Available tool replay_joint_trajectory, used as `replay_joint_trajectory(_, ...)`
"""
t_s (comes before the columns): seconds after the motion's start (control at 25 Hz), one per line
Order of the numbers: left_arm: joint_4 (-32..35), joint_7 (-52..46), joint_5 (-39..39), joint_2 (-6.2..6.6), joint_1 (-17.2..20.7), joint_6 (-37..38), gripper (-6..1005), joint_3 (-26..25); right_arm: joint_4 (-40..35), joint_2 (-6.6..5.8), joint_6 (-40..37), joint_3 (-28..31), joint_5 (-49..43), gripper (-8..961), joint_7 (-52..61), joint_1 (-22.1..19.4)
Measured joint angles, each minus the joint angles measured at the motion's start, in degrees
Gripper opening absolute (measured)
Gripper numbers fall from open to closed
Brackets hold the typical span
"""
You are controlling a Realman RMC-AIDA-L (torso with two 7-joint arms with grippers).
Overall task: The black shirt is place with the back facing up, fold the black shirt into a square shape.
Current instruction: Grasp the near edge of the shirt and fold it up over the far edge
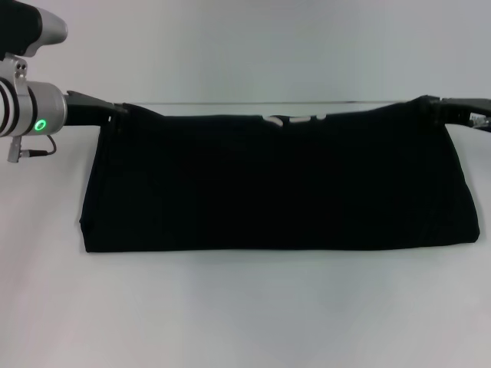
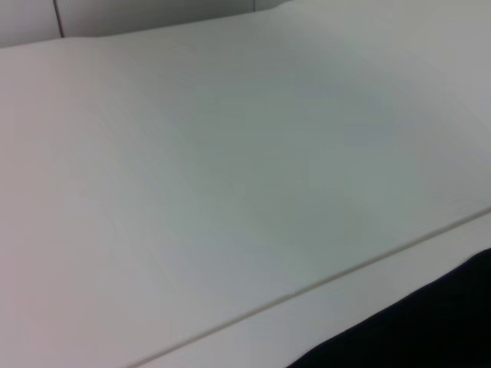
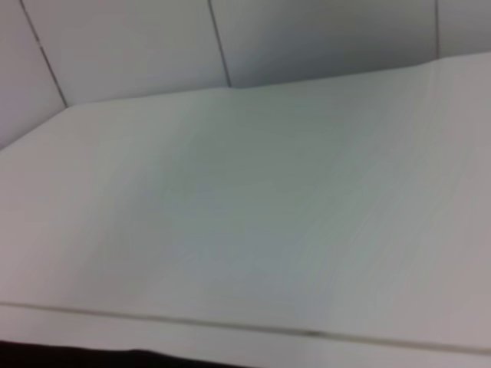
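Note:
The black shirt (image 1: pixel 276 188) lies across the white table as a wide band, folded over along its near edge. Its two far corners are drawn up toward the grippers. My left gripper (image 1: pixel 116 110) is at the far left corner and my right gripper (image 1: pixel 433 107) at the far right corner, each shut on the fabric. Parts of a white print show at the middle of the far edge. The shirt shows as a dark patch in the left wrist view (image 2: pixel 430 330) and as a thin dark strip in the right wrist view (image 3: pixel 77 359).
The white table (image 1: pixel 245 314) runs bare in front of the shirt and on both sides. A seam line (image 2: pixel 307 287) crosses the table just beyond the shirt. White wall panels (image 3: pixel 307 38) stand behind the table.

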Motion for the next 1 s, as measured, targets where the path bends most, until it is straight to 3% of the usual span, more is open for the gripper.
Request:
replay_joint_trajectory(0.44,1.7,0.0,-0.1,-0.40,-1.1,-1.8,101,0.0,-0.2,-0.45,3.7,0.0,0.0,40,0.4,1.2)
replay_joint_trajectory(1.0,-2.6,2.0,-0.9,-1.51,-2.1,-9.2,108,0.1,1.2,0.19,8.6,0.0,0.1,55,0.2,1.8)
